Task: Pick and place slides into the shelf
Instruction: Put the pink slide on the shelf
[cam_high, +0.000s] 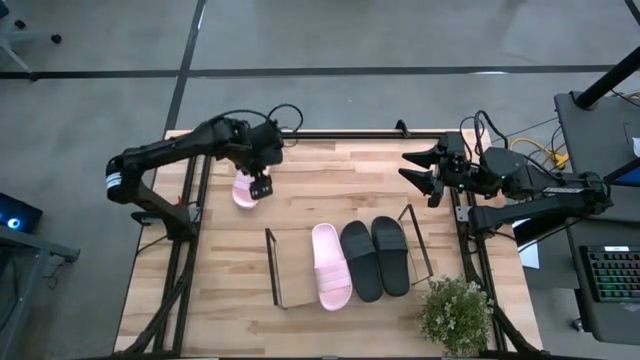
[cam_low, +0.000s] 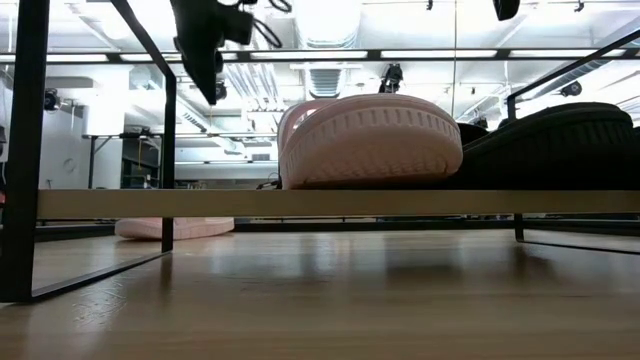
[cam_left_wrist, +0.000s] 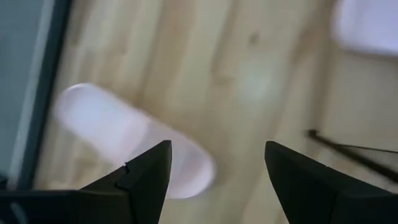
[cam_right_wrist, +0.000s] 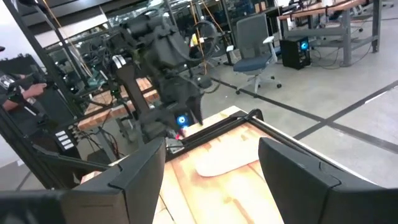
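A loose pale pink slide (cam_high: 243, 189) lies flat on the table near its far left part, also in the left wrist view (cam_left_wrist: 130, 140) and the low view (cam_low: 172, 227). My left gripper (cam_high: 262, 186) moves open high above the table, a little right of it, touching nothing. The wire shelf (cam_high: 273, 268) holds one pink slide (cam_high: 331, 264) and two black slides (cam_high: 361, 260) (cam_high: 391, 254), resting on its solid, wood-coloured base. My right gripper (cam_high: 420, 165) waits open, raised near the table's far right edge.
A potted plant (cam_high: 457, 313) stands at the table's near right corner. The big black frame (cam_high: 189, 250) edges the table on both sides. Bare wood lies between the loose slide and the shelf; the shelf's left part (cam_high: 293, 270) holds nothing.
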